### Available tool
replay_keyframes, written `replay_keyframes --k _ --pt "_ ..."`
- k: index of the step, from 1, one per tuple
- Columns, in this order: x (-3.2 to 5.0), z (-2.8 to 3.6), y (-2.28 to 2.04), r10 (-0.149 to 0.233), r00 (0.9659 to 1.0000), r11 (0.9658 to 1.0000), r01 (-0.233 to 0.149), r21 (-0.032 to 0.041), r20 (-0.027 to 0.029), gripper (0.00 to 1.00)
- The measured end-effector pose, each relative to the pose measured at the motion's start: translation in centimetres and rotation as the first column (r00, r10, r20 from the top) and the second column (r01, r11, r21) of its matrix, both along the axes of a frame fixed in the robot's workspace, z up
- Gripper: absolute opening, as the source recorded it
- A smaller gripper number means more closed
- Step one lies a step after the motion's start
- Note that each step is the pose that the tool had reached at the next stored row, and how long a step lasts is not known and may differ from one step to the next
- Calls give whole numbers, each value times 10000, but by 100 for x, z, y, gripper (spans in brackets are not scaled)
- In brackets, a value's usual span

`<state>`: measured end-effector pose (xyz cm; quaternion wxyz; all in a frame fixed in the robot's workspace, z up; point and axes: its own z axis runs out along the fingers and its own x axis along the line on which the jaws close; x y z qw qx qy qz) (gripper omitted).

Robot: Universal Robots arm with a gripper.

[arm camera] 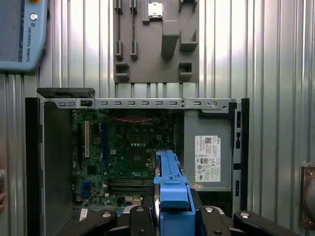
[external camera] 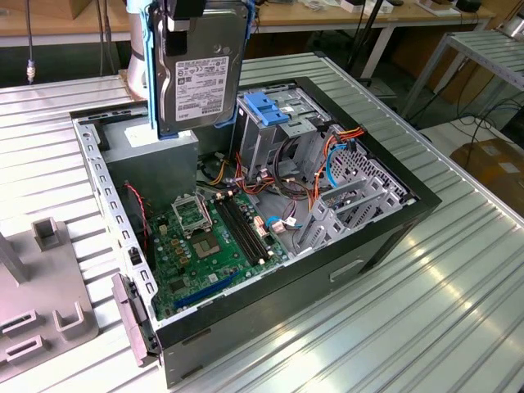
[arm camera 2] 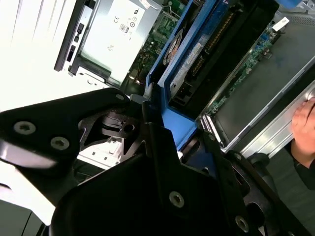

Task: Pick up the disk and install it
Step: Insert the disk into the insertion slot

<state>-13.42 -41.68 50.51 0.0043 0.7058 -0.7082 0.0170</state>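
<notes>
Closest to us in the first wrist view, the black jaws pinch the blue frame of the disk (arm camera: 171, 189), one on either side of it. The second wrist view shows the same grip on the disk (arm camera 2: 170, 56) edge-on.

In the exterior view the disk (external camera: 199, 70) hangs upright in the air, label facing us. It is over the case (external camera: 286, 327) at about 11 o'clock from the motherboard (external camera: 209, 246), above the grey box (external camera: 151, 151) and touching nothing below. The cage (external camera: 282, 135), with its blue latch (external camera: 266, 106), stands at about 1 o'clock from the motherboard, just beside the disk and lower. A grey fixture (external camera: 41, 303) lies on the surface (external camera: 458, 311) at 9 o'clock from the case. A person's hand (arm camera 2: 302, 123) rests at the table edge.

We judge the pick-up done and the carry to the case in hand, with the install not yet made. Seating it calls for turning the frame to match the cage's bay, lining it up squarely, and keeping clear of the loose cables (external camera: 340, 143) nearby.
</notes>
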Motion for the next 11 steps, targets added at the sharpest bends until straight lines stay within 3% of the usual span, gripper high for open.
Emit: replay_keyframes --k 11 --pt "6 -4 -211 -2 10000 9999 2 -143 -1 37"
